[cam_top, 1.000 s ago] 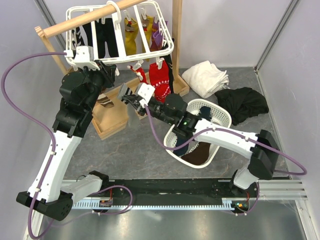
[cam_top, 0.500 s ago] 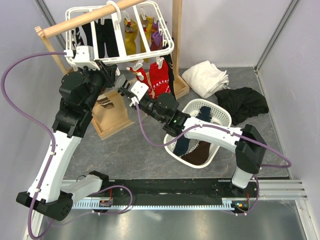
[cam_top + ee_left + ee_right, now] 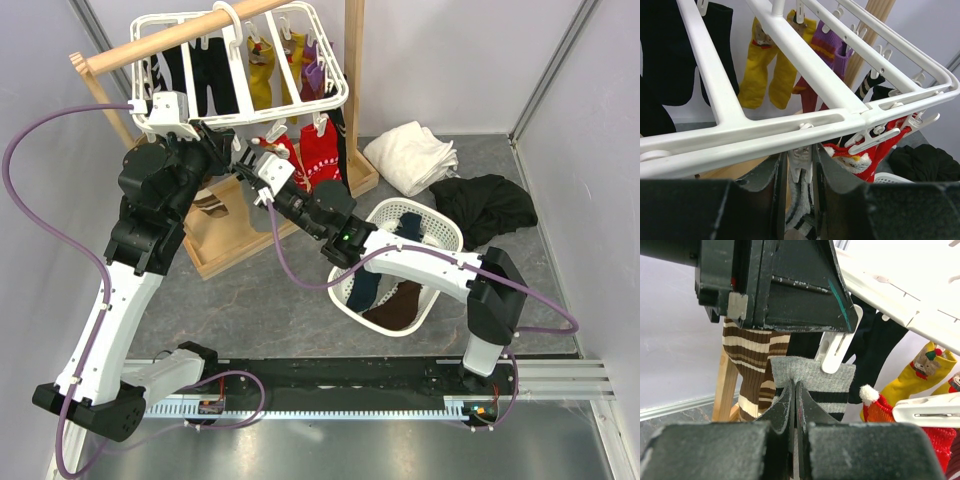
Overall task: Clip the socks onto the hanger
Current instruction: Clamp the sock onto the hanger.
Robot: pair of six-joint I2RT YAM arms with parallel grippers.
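Note:
The white slatted hanger [image 3: 335, 95] hangs from the wooden bar. My left gripper [image 3: 800, 170] is shut on one of its dangling clip pegs [image 3: 802, 160], squeezing it from both sides. My right gripper [image 3: 795, 390] is shut on the striped cuff of a grey sock [image 3: 812, 375] and holds it up so its top edge meets that white peg [image 3: 837, 352]. I cannot tell whether the peg bites the cuff. In the top view both grippers, left [image 3: 232, 150] and right [image 3: 255, 155], meet under the frame's front rail. A red sock pair [image 3: 318, 160] hangs clipped just to the right.
Black socks [image 3: 205, 80], yellow socks [image 3: 262, 75] and a purple sock [image 3: 315, 70] hang from the frame. A brown striped sock [image 3: 750, 360] hangs behind. The wooden stand's post [image 3: 353, 90] and base [image 3: 215, 245], a white lattice basket [image 3: 440, 235] with socks, a white cloth [image 3: 410, 155] and a black cloth [image 3: 495, 205] lie around.
My right arm has moved slightly up and left, bringing the grey sock closer to the peg under the frame. The left arm has stayed still.

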